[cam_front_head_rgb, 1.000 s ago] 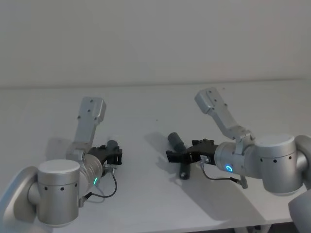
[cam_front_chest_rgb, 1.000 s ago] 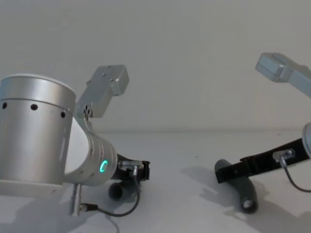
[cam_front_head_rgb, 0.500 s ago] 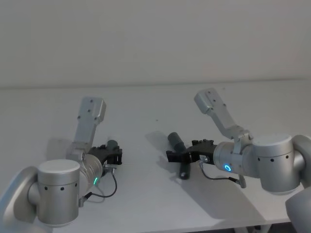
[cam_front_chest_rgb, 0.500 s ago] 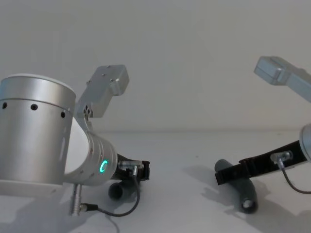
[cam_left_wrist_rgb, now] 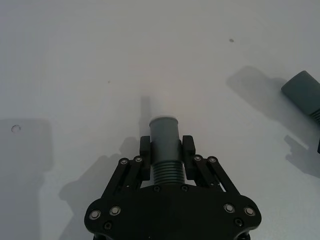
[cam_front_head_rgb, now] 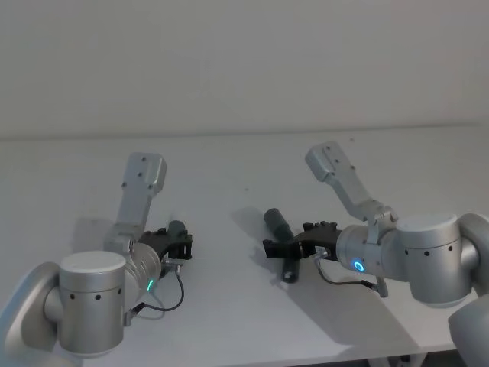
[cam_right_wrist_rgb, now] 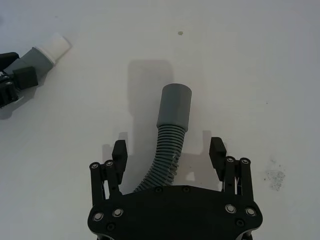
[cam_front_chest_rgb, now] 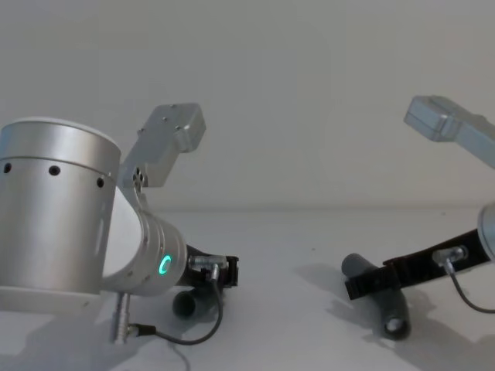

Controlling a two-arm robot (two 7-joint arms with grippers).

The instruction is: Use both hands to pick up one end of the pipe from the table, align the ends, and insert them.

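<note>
— So, what differs on the right?
— Little. The right gripper (cam_right_wrist_rgb: 168,149) sits slightly lower over the table (cam_front_head_rgb: 229,168) than a second ago. Its fingers are apart, one on each side of the right hose piece (cam_right_wrist_rgb: 167,155), not touching it.
— And the left?
— Unmoved. The left gripper (cam_left_wrist_rgb: 166,145) is clamped on the left hose piece (cam_left_wrist_rgb: 164,131), whose white tip (cam_right_wrist_rgb: 59,44) sticks out past the fingers.
— Room to move?
— Bare table between them. That tip and the grey socket (cam_right_wrist_rgb: 175,105) are well apart, mid-table.
</note>
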